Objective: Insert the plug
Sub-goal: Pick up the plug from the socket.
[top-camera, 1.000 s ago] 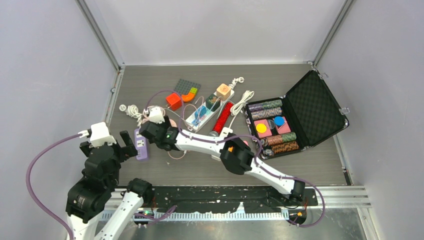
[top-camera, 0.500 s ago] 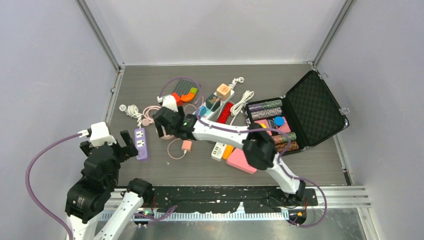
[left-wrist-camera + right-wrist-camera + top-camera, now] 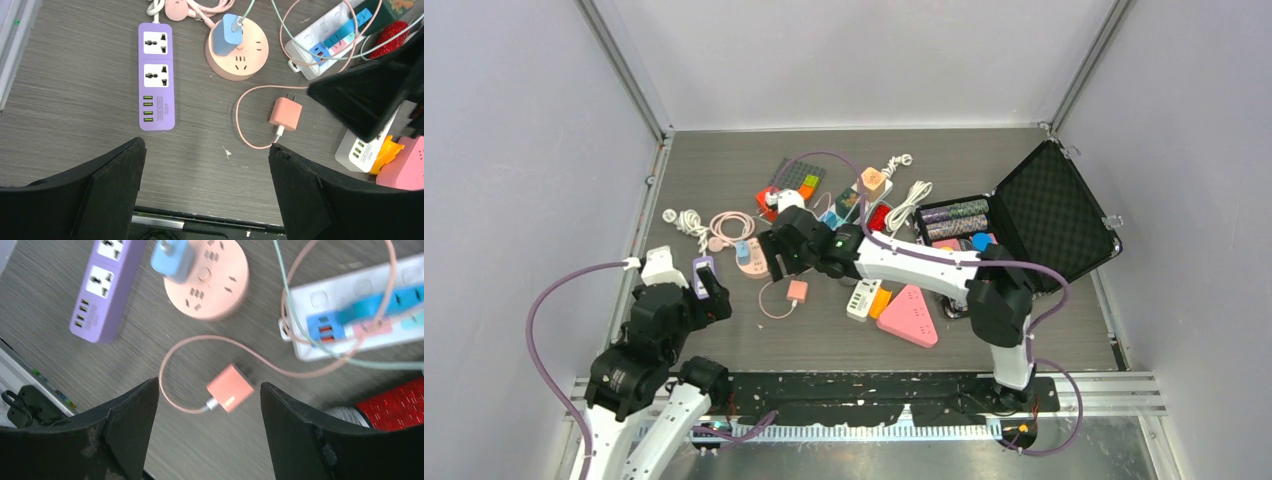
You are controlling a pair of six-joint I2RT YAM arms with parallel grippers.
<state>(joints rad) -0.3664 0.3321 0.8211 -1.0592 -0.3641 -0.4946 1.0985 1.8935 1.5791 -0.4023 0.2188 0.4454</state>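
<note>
Plug [image 3: 285, 113] lying free; L gripper [image 3: 204, 150], R gripper [image 3: 207, 390] jaws wide.

No legible text, small print on purple power strip [image 3: 156, 75] unreadable

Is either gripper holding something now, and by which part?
Nothing is held. The left gripper and right gripper are both open; the pink plug lies free.

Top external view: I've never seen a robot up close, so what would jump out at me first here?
Probably the open black case of colourful chips on the right, and the jumble of power strips and cables mid-table. The right arm stretches across it, its open pincer above a loose salmon-pink plug beside a round pink socket hub.
</note>
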